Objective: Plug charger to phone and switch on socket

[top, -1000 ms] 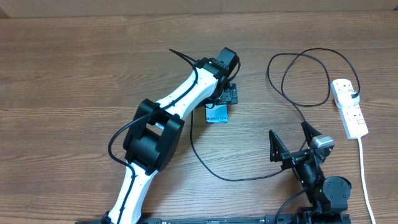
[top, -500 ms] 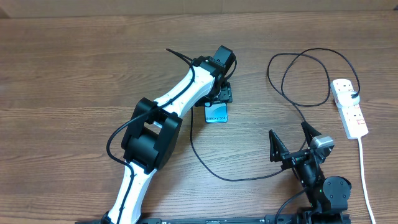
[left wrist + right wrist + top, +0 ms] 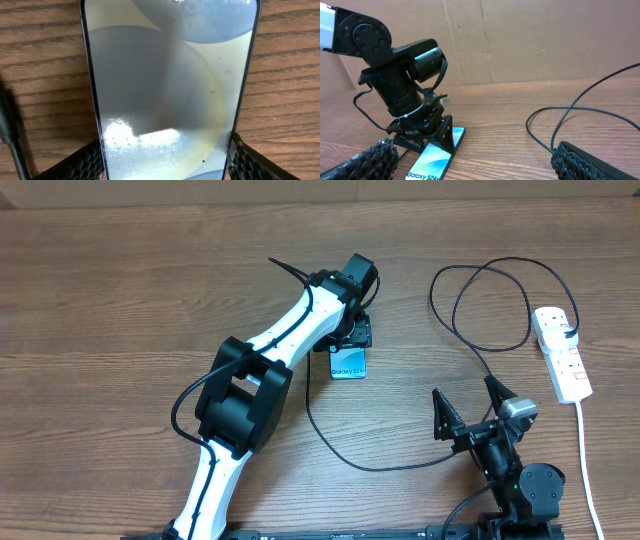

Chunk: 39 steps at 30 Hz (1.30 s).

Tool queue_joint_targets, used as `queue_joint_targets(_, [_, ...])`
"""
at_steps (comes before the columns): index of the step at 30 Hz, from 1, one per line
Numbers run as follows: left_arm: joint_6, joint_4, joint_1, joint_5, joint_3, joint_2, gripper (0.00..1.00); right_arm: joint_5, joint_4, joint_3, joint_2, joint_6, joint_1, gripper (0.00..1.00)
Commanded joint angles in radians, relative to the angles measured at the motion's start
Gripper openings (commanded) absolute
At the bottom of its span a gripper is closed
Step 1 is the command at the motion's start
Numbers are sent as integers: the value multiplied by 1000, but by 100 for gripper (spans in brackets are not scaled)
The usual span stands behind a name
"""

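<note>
The left hand is clasping the slim teal-screened rectangular smartphone by its edges, likely steadying it for plugging; at the lower right, the right hand is hanging wide open.

Overhead top-down; wrist views close, low; phone shared.

My right gripper stands wide open, its 2 textured black fingertips in the lower corners with nothing between them. Ahead, the left gripper comes down over the far end of the phone, 1 finger at each side. The screen reads "Galaxy S24+". To the right, the black charger cable loops across the wooden table. A cardboard wall stands behind.
</note>
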Motion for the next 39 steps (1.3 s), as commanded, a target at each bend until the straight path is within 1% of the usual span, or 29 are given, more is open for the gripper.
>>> queue_joint_targets(1, [19, -29, -3, -23, -39, 95, 73, 7, 5, -10, -8, -1, 6, 100])
queue_joint_targets(3, [7, -39, -8, -51, -39, 95, 76, 7, 5, -10, -8, -1, 6, 100])
queue_joint_targets(5, [-3, -43, -19, -64, -39, 95, 83, 7, 5, -10, -8, -1, 6, 100])
queue_joint_targets(7, [-22, -43, -34, -90, -40, 96, 86, 7, 6, -10, -8, -1, 6, 100])
queue_joint_targets(10, [-42, -37, -61, -135, -40, 102, 88, 7, 11, -10, -8, -1, 6, 100])
queue_joint_targets(12, [-45, -32, -71, -134, -41, 103, 84, 7, 13, -10, -8, -1, 6, 100])
queue_joint_targets(14, [-44, -27, -75, -131, -42, 103, 75, 7, 9, -10, -8, -1, 6, 100])
queue_joint_targets(15, [-44, -24, -75, -128, -42, 103, 75, 6, 9, -10, -8, -1, 6, 100])
queue_joint_targets(20, [-43, -35, -65, -115, -42, 103, 82, -13, 6, -10, -8, 0, 6, 100])
queue_joint_targets(26, [-40, -31, -59, -93, -42, 103, 82, -20, 6, -10, -8, 0, 6, 100])
queue_joint_targets(28, [-40, -27, -63, -93, -42, 103, 80, -38, 6, -10, -8, 29, 6, 100])
queue_joint_targets(30, [-40, -23, -64, -93, -42, 103, 75, -39, 6, -10, -8, 125, 6, 100])
queue_joint_targets(32, [-34, -22, -64, -93, -42, 103, 73, -39, 7, -10, -8, 173, 6, 100])
queue_joint_targets(35, [5, -18, -52, -43, -40, 103, 72, -39, 11, -9, -8, 184, 6, 100])
queue_joint_targets(39, [49, -19, -13, 84, -39, 103, 69, -100, -31, 30, -8, 184, 6, 100])
